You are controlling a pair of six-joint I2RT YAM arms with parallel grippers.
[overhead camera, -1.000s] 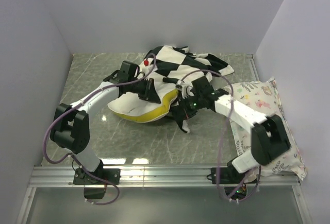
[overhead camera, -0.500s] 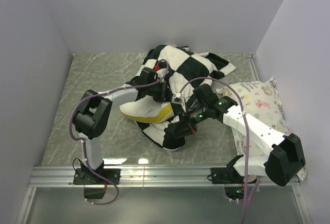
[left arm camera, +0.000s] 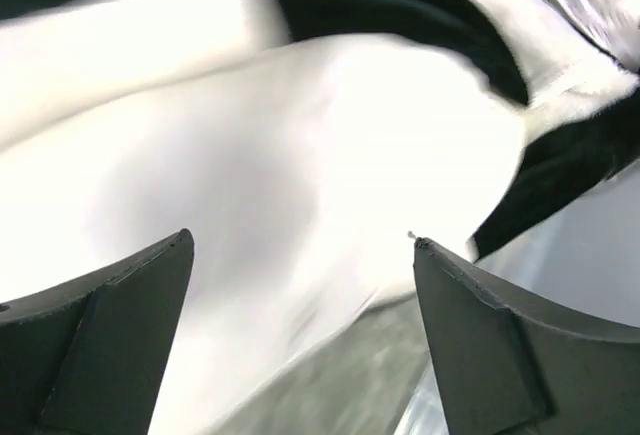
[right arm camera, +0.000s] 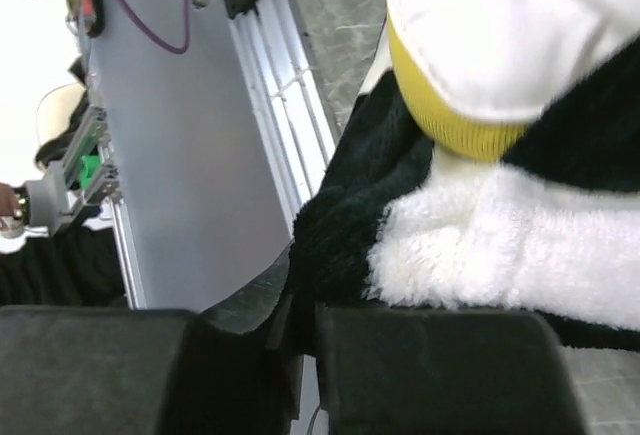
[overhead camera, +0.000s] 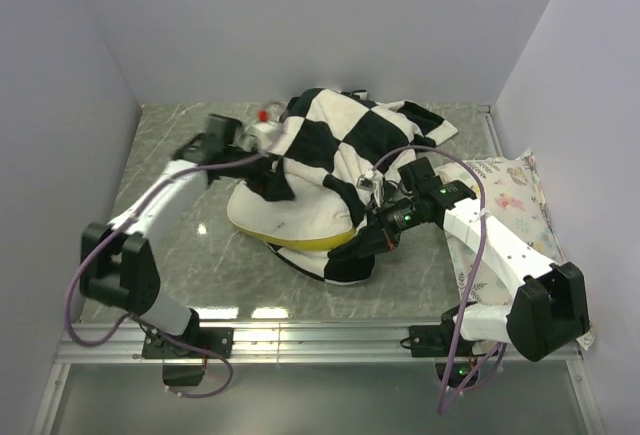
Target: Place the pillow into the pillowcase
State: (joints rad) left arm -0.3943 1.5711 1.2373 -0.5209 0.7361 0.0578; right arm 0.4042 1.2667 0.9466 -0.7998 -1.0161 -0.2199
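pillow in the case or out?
Partly in. The case covers the far half of the pillow and wraps under its near edge; its white left part and yellow band show bare.

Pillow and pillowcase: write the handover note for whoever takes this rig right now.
Left end effector: open, facing the pillow, holding nothing.
Right end effector: shut on the pillowcase at its near edge.
Done: the pillowcase lies over and under the pillow's far part.
Left to do: the pillow's white near part and yellow edge are uncovered; pull the case over them.
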